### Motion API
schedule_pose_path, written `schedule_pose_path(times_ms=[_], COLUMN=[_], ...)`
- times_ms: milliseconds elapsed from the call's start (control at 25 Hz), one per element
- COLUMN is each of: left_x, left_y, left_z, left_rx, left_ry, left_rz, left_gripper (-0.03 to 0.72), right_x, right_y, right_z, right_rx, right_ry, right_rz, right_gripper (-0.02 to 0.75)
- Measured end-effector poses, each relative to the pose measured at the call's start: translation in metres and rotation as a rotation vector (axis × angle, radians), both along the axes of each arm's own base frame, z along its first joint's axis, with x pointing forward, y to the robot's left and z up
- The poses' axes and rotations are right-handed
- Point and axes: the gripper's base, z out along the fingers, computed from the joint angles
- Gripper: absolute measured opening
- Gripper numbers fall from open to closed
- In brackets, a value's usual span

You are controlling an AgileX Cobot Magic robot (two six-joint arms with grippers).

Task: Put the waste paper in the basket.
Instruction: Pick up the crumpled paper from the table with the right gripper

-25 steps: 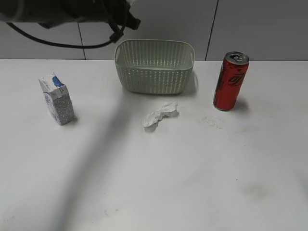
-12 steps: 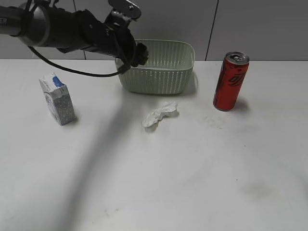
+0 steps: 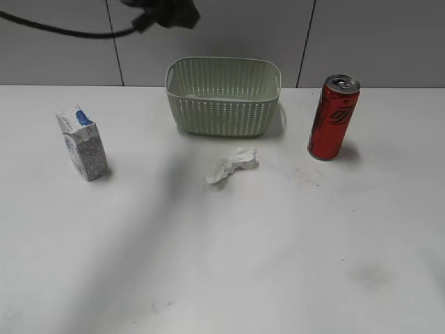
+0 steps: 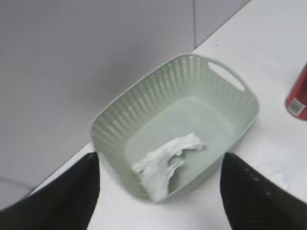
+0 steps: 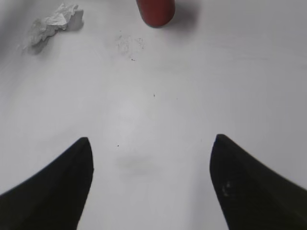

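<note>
The pale green basket (image 3: 222, 104) stands at the back middle of the table. In the left wrist view the basket (image 4: 120, 124) holds one white paper wad (image 4: 168, 160) by its near wall. A second crumpled wad (image 3: 231, 165) lies on the table just in front of the basket and also shows in the right wrist view (image 5: 52, 25). My left gripper (image 4: 159, 160) is open and empty, high above the basket; only its dark body (image 3: 170, 12) shows at the exterior view's top edge. My right gripper (image 5: 151, 139) is open and empty over bare table.
A red can (image 3: 334, 117) stands right of the basket; its base shows in the right wrist view (image 5: 156, 12). A white-and-blue carton (image 3: 82, 142) stands upright at the left. A grey wall runs behind the table.
My left arm dipped to the basket's left rim half a second ago and has since risen almost out of the top of the view. The wad on the table has not moved.
</note>
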Motion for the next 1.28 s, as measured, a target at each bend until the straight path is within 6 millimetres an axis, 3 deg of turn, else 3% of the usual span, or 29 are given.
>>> schedule_pose_path(times_ms=[280, 440, 600, 760, 1040, 1280], left_x=[-0.05, -0.091, -0.147, -0.211, -0.312, -0.371], left_y=[0.078, 0.127, 0.17, 0.194, 0.206, 0.208], left_z=[0.069, 0.086, 0.081, 0.066, 0.03, -0.007], left_rx=[0.128, 0.124, 0.107, 0.084, 0.007, -0.127], left_ry=[0.066, 0.116, 0.13, 0.109, -0.041, -0.145], left_rz=[0.256, 0.385, 0.496, 0.575, 0.612, 0.649], left_gripper=[0.569, 0.566, 0.565, 0.565, 0.565, 0.564], right_x=[0.025, 0.05, 0.074, 0.098, 0.129, 0.146], right_y=[0.002, 0.018, 0.06, 0.107, 0.18, 0.207], right_z=[0.014, 0.015, 0.008, -0.01, -0.056, -0.11], right_rx=[0.017, 0.018, -0.026, -0.043, 0.029, 0.068], right_ry=[-0.012, 0.017, 0.047, 0.084, 0.142, 0.212], right_rz=[0.006, 0.063, 0.132, 0.117, 0.094, 0.015], right_gripper=[0.571, 0.571, 0.571, 0.571, 0.531, 0.524])
